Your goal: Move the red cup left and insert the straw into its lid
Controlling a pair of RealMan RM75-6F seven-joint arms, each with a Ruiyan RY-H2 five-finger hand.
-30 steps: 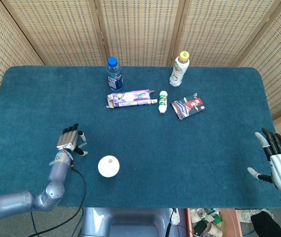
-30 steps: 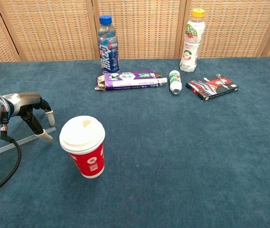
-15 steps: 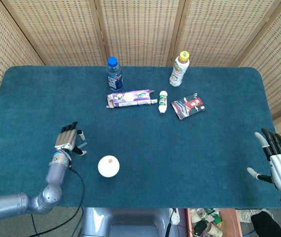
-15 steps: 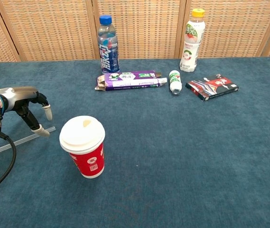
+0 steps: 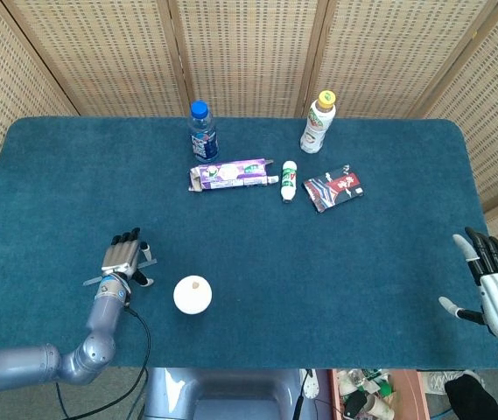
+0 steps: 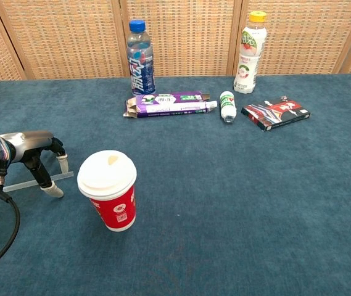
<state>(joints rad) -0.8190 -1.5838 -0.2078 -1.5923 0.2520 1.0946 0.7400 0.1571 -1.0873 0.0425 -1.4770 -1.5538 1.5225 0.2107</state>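
Observation:
The red cup (image 6: 115, 208) with its white lid (image 5: 192, 295) stands upright near the table's front left. A clear straw (image 6: 21, 185) lies flat on the cloth just left of the cup. My left hand (image 6: 42, 161) is arched over the straw, fingers (image 6: 54, 190) curled down on both sides of it and touching the cloth. In the head view the straw (image 5: 147, 262) sticks out on either side of the left hand (image 5: 122, 259). Whether the fingers grip the straw is hidden. My right hand (image 5: 494, 290) hangs at the table's front right corner, fingers spread, holding nothing.
At the back stand a blue-capped bottle (image 6: 140, 58) and a yellow-capped bottle (image 6: 248, 53). In front of them lie a purple box (image 6: 168, 103), a small green-labelled bottle (image 6: 227, 106) and a red-black packet (image 6: 276, 113). A black cable (image 6: 5, 231) trails from the left wrist.
My left hand has drawn back toward the table's front edge. The straw under it has turned to a flatter angle. The cup and right hand have not moved.

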